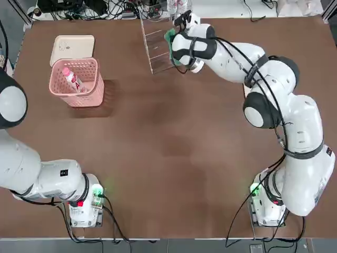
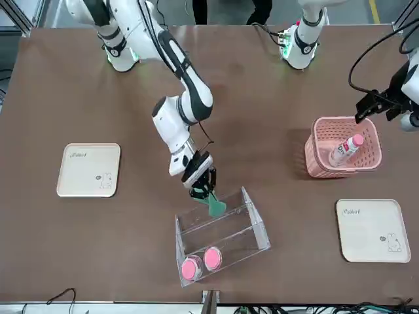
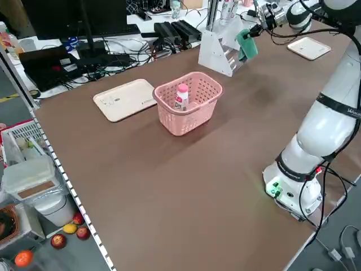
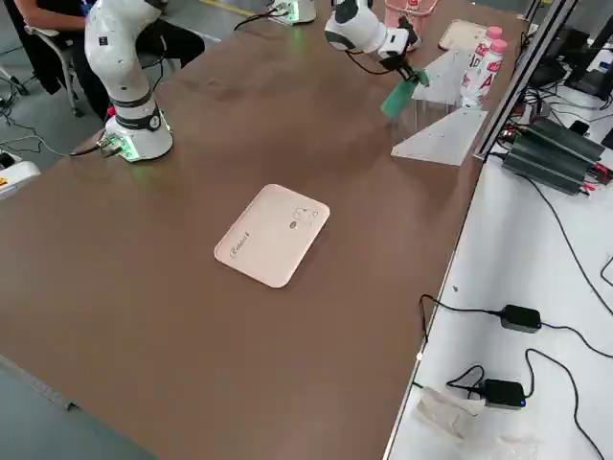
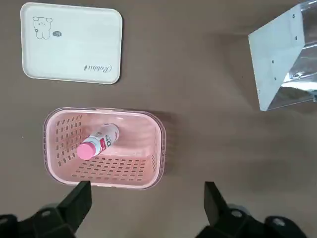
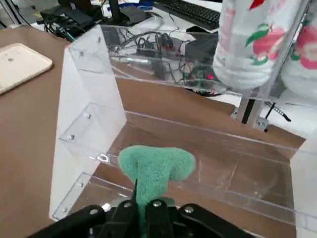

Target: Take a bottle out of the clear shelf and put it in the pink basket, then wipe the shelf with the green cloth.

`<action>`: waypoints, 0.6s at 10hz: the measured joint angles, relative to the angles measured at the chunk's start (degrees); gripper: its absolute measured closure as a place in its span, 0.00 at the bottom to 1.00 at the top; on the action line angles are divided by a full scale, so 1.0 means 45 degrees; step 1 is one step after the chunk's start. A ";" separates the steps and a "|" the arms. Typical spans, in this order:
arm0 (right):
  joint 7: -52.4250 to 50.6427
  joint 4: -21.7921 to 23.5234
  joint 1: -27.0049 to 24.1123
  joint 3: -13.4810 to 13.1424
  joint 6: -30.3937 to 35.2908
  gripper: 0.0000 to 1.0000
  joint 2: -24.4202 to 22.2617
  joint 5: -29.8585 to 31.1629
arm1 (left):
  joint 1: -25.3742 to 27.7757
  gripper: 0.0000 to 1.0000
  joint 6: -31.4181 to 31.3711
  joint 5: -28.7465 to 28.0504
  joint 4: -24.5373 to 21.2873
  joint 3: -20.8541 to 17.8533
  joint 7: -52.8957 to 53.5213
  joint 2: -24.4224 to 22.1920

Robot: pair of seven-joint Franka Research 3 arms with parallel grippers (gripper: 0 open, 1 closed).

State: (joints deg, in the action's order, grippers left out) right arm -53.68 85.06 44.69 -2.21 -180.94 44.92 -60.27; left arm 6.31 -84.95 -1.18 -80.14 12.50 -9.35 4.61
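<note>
Got right end effector (image 6: 142,201) pinched together on green cloth (image 6: 154,166), bunched, tuft spread past the fingertips. Holding it at the lower tiers of clear acrylic stepped rack (image 6: 233,148), under and ahead of the grip; can't tell contact. Parked left end effector (image 5: 147,191) with fingers wide apart, nothing between, near pink perforated basket (image 5: 69,130). See white pink-capped bottle (image 5: 101,141) lying tilted inside basket, so count the transfer as done; wiping looks like the step in hand.

Risks: could scrape acrylic with fingertips if pressing too low, despite the cloth below the grip. Could shove or tip the light-looking rack across tabletop (image 5: 208,144) by pushing sideways. Could knock two pink-capped bottles (image 6: 262,44) off the top tier, beyond the grip, by sweeping too far. Could lose the cloth by snagging a ledge edge.
</note>
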 joint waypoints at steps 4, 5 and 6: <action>0.0074 -0.1523 0.0111 0.0054 -0.0363 0.95 0.1049 0.0020 | -0.0011 0.00 0.0000 0.0000 0.0000 0.0001 0.0001 0.0000; 0.0238 -0.1946 0.0131 0.0105 -0.0363 0.95 0.1251 0.0016 | -0.0010 0.00 0.0000 0.0000 0.0000 0.0001 0.0000 0.0000; 0.0457 -0.2317 0.0173 0.0138 -0.0363 0.95 0.1439 0.0016 | -0.0010 0.00 0.0000 0.0000 0.0000 0.0001 0.0001 0.0000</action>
State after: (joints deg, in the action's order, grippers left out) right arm -51.63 74.63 45.47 -1.59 -182.57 51.39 -60.20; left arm 6.26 -84.95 -1.18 -80.14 12.50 -9.35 4.61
